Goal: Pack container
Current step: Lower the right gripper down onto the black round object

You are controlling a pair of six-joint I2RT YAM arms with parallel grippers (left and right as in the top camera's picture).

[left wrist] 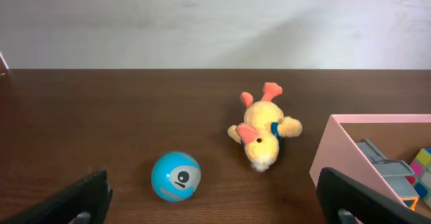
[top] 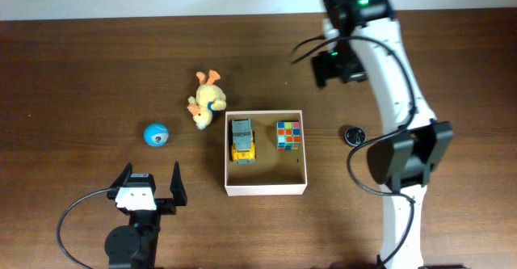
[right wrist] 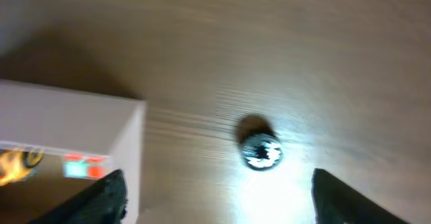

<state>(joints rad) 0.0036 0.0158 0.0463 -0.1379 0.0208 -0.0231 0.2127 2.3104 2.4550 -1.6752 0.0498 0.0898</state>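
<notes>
The right gripper (right wrist: 218, 175) is open. In its blurred wrist view the two dark fingers (right wrist: 94, 204) stand at the lower corners of the frame, far apart, with only bare counter (right wrist: 303, 49) between them. Just above the gap, a little right of centre, lies a small round black object (right wrist: 261, 150) with pale marks on top; what it is I cannot tell. At the left edge a corner of the container (right wrist: 74, 120) shows, pale-walled, with scraps of yellow and orange-red past its rim. In the overhead view the right arm (top: 392, 91) runs from the lower right of the frame to the upper right.

The left gripper (top: 152, 170) sits at the lower left of the overhead frame, jaws spread wide and empty, pointing toward the top. Ahead of it rests a blue ball (top: 156, 134). Up and to the right of the ball a yellow plush duck (top: 206, 99) lies near the container's upper left corner, not touching it.

The container stands at the middle of the overhead frame, slightly low, with cream walls around a tan floor. In its upper half, apart from each other, are a yellow and grey toy truck (top: 242, 140) by the left wall and a colour cube (top: 288, 134) near the right wall. The black object lies outside, near the right wall.
</notes>
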